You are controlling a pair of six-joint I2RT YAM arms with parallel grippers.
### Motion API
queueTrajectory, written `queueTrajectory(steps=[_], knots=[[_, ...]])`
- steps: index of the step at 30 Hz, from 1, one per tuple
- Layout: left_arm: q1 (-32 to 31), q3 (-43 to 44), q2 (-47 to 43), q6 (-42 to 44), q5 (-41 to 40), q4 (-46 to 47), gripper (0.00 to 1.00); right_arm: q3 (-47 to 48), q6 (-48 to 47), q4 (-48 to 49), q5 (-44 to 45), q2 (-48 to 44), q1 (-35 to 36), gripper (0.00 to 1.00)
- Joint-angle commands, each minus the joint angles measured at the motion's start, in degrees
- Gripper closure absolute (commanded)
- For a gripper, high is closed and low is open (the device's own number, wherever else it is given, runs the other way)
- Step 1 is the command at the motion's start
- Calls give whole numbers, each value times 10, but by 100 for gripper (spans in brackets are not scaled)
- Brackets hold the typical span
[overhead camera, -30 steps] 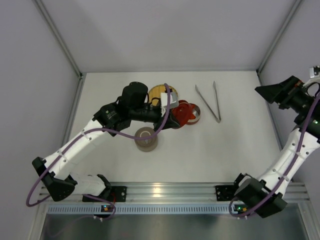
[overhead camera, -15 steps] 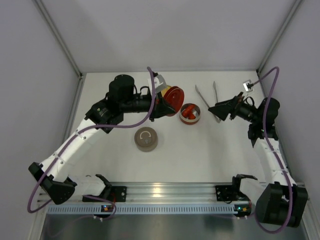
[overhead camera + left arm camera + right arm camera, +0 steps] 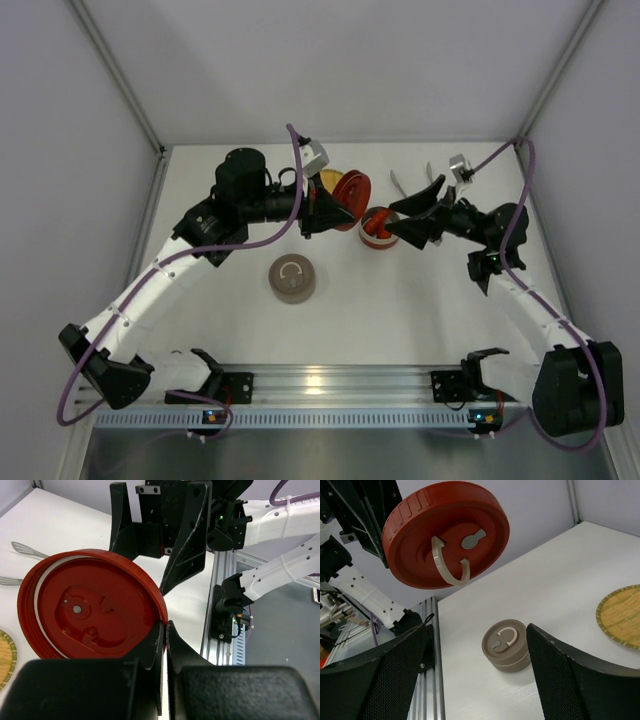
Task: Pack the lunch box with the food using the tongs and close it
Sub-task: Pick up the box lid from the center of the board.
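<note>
At upper centre of the top view, the tongs [image 3: 396, 182] lie on the table [image 3: 440, 300] behind the wide-open, empty right gripper [image 3: 477, 677]; probably light, springy and slippery, they are best pinched across both arms mid-length, while the left gripper [image 3: 164, 630] is clamped on the lid [image 3: 90, 610] rim.

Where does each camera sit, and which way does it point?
Top external: overhead behind the bases, looking down at the table; left arm and right arm show.
Left wrist: on the left arm, looking past the left gripper, shut on the red lid, toward the right gripper.
Right wrist: on the right arm, looking between its open fingers at the lid and brown tin.
Both wrist views share the lid, opposite faces.
</note>
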Motion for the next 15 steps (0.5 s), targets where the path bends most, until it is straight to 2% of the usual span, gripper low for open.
queueTrajectory(steps=[1, 5, 7, 10, 15], knots=[[2, 1, -6, -21, 9, 45, 100, 32, -75, 36, 17, 11, 43, 21], [3, -1, -6, -22, 9, 46, 100, 61, -156, -38, 24, 15, 82, 18], [3, -4, -7, -24, 12, 46, 100, 65, -165, -52, 31, 20, 91, 18], [3, -8, -8, -23, 13, 43, 100, 76, -179, -78, 49, 26, 94, 25], [3, -15, -6, -39, 20, 57, 100, 106, -207, -111, 55, 36, 109, 30]])
